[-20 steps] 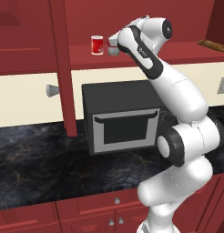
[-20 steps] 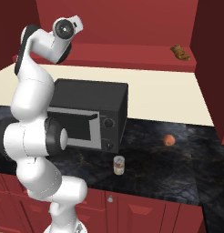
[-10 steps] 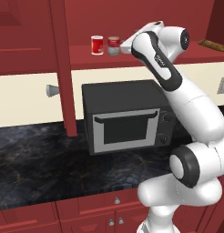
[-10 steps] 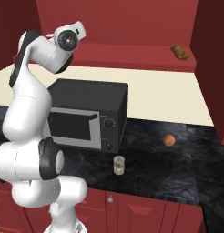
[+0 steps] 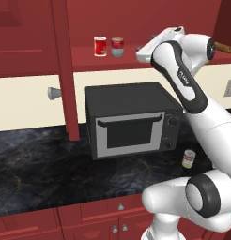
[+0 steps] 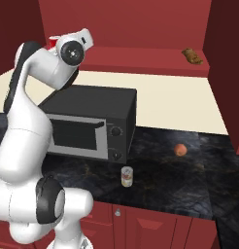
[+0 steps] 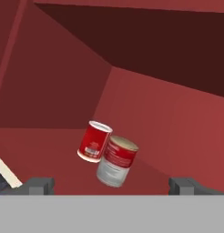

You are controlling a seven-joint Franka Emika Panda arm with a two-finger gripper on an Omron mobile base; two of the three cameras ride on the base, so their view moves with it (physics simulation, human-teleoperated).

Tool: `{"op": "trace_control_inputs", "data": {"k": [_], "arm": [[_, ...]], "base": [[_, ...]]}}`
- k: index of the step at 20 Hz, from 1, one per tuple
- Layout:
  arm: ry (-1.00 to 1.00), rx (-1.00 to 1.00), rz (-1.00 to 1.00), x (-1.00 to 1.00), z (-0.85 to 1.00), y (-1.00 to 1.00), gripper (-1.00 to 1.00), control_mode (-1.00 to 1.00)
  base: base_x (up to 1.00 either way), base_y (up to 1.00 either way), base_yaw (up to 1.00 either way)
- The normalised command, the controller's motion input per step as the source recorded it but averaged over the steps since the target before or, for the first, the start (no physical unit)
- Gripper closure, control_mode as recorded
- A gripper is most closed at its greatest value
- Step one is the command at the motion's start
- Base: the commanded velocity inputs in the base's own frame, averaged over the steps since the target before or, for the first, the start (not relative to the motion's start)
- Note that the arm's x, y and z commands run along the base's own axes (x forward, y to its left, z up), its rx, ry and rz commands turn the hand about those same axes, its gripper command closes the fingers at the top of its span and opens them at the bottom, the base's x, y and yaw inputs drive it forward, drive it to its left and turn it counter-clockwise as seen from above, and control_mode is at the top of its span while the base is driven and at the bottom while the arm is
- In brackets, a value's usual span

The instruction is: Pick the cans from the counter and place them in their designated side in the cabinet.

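You are facing a simulated kitchen in dark red wood. A black marble-look counter (image 5: 37, 173) with faint golden veins runs across it, above red drawers (image 5: 103, 215) with small silver knobs. A black microwave (image 5: 131, 119) stands on the counter against a cream back wall, and it serves as the landmark here. Above the microwave runs the wide flat shelf of the red cabinet (image 5: 89, 58), with a tall narrow door panel (image 5: 65, 70) hanging down to the microwave's left. The white arm rises in front of the microwave's right end, bends above it and reaches to shelf height. Its gripper (image 7: 111, 184) points into the cabinet with its jaws spread wide and nothing between them. On the shelf, above the microwave's left half, the red-and-grey can (image 5: 117, 47) stands upright, just beside an all-red can (image 5: 100, 46) with a white rim; in the hand view the two look touching, ahead of the fingertips (image 7: 38, 185) and apart from them. The pale-labelled can (image 6: 127, 176) stands upright on the counter, just in front of the microwave's right corner. Farther right on the counter lies a small orange-red round thing (image 6: 179, 150). A brown item (image 6: 192, 56) rests on the shelf, well right of the microwave.
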Motion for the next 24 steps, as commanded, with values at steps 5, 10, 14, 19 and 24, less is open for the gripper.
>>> {"op": "trace_control_inputs", "data": {"k": [5,10,14,19,24], "arm": [[0.02,0.00,0.00,-0.59,-0.02,-0.18,-1.00,-1.00],[0.06,0.00,-0.01,-0.55,-0.04,-0.17,-1.00,-1.00],[0.10,-0.02,-0.02,-0.52,-0.04,-0.15,-1.00,-1.00],[0.05,-0.04,-0.01,-0.57,-0.20,-0.16,-1.00,-1.00],[0.05,-0.04,-0.04,-0.48,-0.30,-0.13,-1.00,-1.00]], "base": [[0.00,0.00,0.00],[0.00,0.00,0.00],[0.00,0.00,0.00],[0.00,0.00,0.00],[0.00,0.00,0.00]]}}
